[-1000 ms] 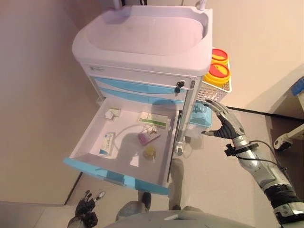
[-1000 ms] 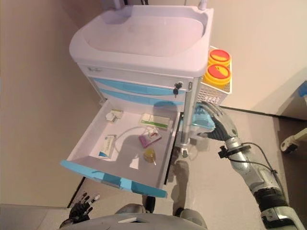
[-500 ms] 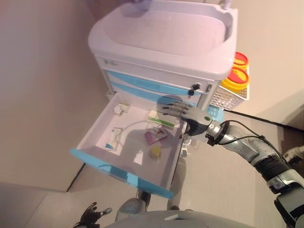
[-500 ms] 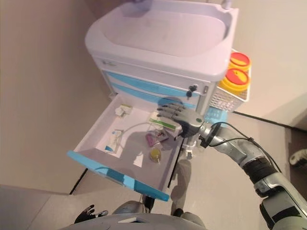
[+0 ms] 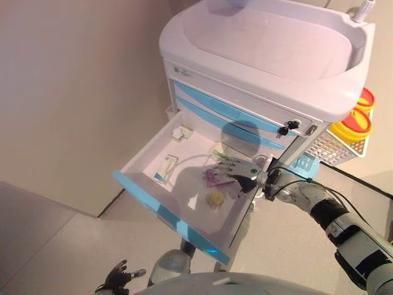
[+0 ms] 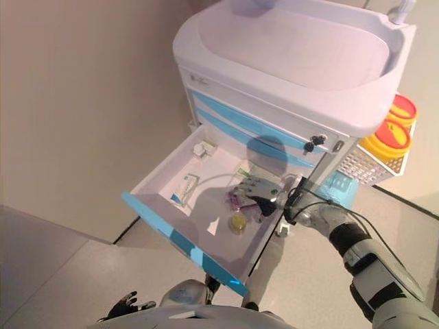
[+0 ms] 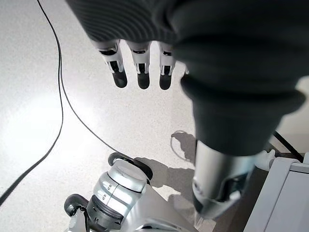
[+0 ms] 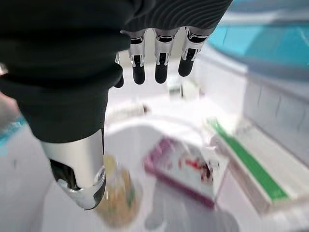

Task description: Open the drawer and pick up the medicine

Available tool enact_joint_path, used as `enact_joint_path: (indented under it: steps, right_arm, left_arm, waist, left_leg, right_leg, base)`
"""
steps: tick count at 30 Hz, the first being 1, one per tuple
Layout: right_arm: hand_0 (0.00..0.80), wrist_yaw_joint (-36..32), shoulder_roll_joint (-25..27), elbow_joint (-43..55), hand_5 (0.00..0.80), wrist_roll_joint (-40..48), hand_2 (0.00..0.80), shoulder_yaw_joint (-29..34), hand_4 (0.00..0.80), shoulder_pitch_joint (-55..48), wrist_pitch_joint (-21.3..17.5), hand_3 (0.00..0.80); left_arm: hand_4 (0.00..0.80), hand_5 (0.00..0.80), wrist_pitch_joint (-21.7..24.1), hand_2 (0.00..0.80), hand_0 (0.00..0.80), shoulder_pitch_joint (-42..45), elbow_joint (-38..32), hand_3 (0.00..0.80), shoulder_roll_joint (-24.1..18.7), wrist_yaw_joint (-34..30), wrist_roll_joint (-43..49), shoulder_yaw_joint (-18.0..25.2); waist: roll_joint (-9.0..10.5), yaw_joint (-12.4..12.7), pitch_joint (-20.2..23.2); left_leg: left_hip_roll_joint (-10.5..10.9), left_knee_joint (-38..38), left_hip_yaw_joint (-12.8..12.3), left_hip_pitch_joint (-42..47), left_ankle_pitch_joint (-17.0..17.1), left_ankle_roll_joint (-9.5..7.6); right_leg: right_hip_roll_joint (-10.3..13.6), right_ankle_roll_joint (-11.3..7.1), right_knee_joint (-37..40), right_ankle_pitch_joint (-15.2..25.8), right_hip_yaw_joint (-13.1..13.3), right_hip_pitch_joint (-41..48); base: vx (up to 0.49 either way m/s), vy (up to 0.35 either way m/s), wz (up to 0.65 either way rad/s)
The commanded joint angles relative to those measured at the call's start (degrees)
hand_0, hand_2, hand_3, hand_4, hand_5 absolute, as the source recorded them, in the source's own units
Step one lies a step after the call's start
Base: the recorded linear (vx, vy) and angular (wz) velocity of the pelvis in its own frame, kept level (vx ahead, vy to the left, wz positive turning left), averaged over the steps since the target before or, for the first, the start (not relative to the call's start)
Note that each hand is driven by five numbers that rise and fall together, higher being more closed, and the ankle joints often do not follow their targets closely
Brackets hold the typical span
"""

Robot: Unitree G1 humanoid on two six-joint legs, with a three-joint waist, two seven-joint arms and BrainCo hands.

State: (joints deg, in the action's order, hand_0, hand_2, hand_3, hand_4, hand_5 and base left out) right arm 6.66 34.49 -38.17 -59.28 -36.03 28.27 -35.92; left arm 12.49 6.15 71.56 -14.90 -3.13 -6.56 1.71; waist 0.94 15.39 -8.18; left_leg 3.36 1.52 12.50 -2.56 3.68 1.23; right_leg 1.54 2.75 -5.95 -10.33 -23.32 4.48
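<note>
The cart's lower drawer point(image 5: 161, 212) stands pulled open, white inside with a blue front. In it lie a purple medicine box point(image 5: 215, 179), a small yellow bottle point(image 5: 215, 198), a white and green box point(image 8: 241, 170), a blue and white box point(image 5: 164, 166) and a small white packet point(image 5: 182, 131). My right hand point(image 5: 241, 171) is open, fingers straight, hovering just above the purple box point(image 8: 186, 169) and holding nothing. The yellow bottle point(image 8: 117, 198) lies beside the thumb. My left hand point(image 5: 116, 278) hangs low by the floor, open and empty.
The white and blue medical cart point(image 5: 276, 55) has closed blue drawers above the open one. Red-lidded containers point(image 5: 351, 123) sit in a white side basket point(image 5: 331, 149). A beige wall is at the left. A black cable point(image 7: 63, 96) lies on the floor.
The camera has shifted, so the cart sits further right. My right hand has gone from the drawer's back right corner down over the purple box. The left hand stays low.
</note>
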Motion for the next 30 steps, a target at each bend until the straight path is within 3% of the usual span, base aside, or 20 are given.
enact_joint_path:
  steps: [1, 11, 30]
  right_arm:
    - [0.000, 5.12, -0.98, -0.94, 0.000, -1.81, 0.000, -2.36, 0.000, 1.72, -0.64, 0.000]
    - [0.000, 12.80, -3.94, -5.63, 0.000, -7.02, 0.000, -2.01, 0.000, -0.84, -0.31, 0.000]
    - [0.000, 13.42, -6.24, -8.24, 0.000, -5.76, 0.000, -1.71, 0.000, -2.68, 2.99, 0.000]
  left_arm:
    - [0.000, 0.000, 1.26, 0.000, 0.000, -1.75, 2.11, 0.000, -1.47, 0.09, 2.05, -3.00]
    - [0.000, 0.000, 2.99, 0.000, 0.000, -1.98, 1.68, 0.000, -0.40, -0.14, 2.40, -4.49]
    - [0.000, 0.000, 3.46, 0.000, 0.000, -0.25, 1.19, 0.000, 0.59, -0.09, 3.27, -5.72]
  waist:
    - [0.43, 0.93, 0.59]
    - [-0.18, 1.66, -0.51]
    - [-1.14, 3.46, -0.79]
  left_leg:
    - [2.30, -0.33, -0.45, -0.12, -4.93, -1.16]
    - [2.66, -0.10, 0.35, -0.21, -4.93, -1.20]
    - [3.70, 0.00, 2.81, -0.77, -4.37, -1.20]
  right_leg:
    - [3.71, -3.29, 0.63, 2.52, 1.33, -1.13]
    - [3.90, -3.33, 0.35, 2.53, 0.98, -1.11]
    - [4.52, -3.16, -0.27, 2.12, -0.94, -0.92]
  base:
    - [0.029, -0.005, 0.07]
    - [0.007, -0.001, 0.02]
    - [0.024, 0.012, 0.07]
